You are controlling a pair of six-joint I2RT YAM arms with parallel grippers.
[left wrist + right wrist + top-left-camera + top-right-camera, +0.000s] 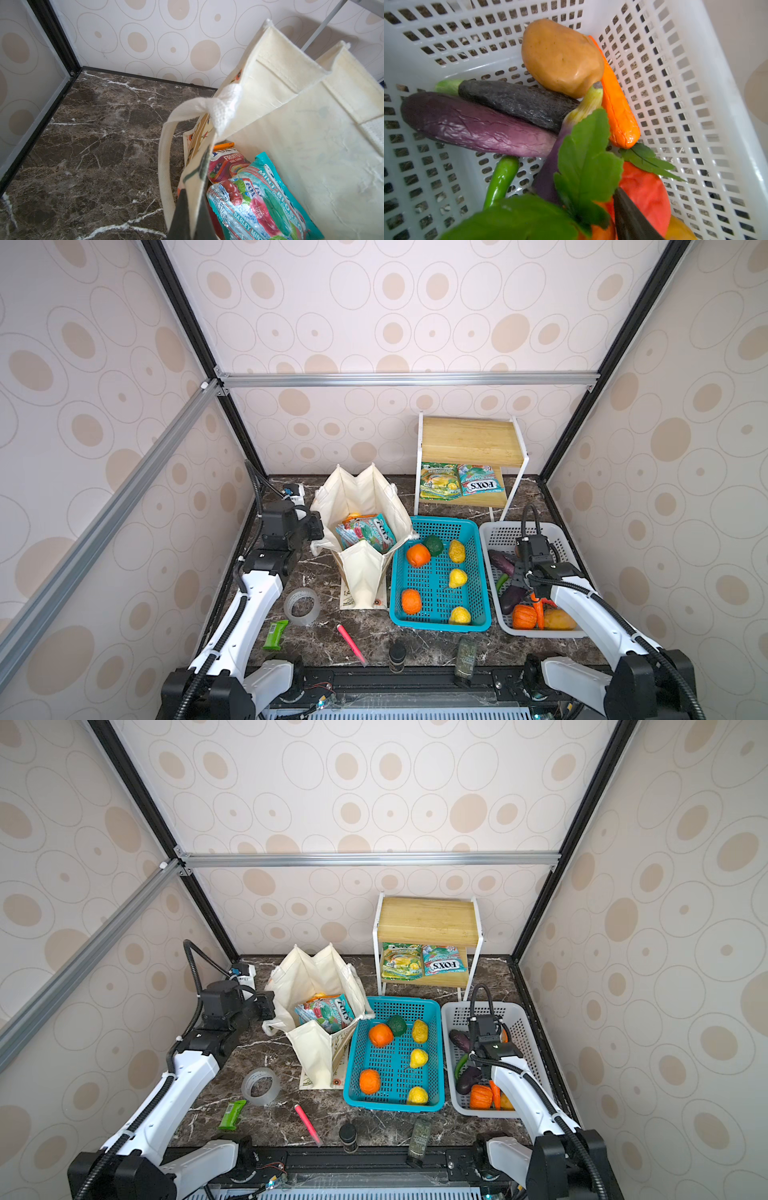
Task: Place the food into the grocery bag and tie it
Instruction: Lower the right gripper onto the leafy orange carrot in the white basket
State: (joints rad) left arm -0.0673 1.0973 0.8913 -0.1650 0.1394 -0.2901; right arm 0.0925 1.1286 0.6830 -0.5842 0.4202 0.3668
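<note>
Left wrist view: my left fingers (180, 214) are clamped on the rim of the grocery bag (291, 124); candy packets (259, 197) lie inside it; in both top views the bag stands open on the bench (324, 637), left of centre.

Right wrist view: my right fingers (631, 220) sit low in the white basket (675, 83), among green leaves (587, 162), near the eggplant (477, 124); only one finger shows; cannot tell if they are open or gripping.

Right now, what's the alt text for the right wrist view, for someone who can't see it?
Toy vegetables piled in a white slotted basket: a tan potato touching an orange carrot, a light purple eggplant beside a darker eggplant, and a green chili. Green leaves crowd the foreground, partly hiding a red-orange piece.
</note>
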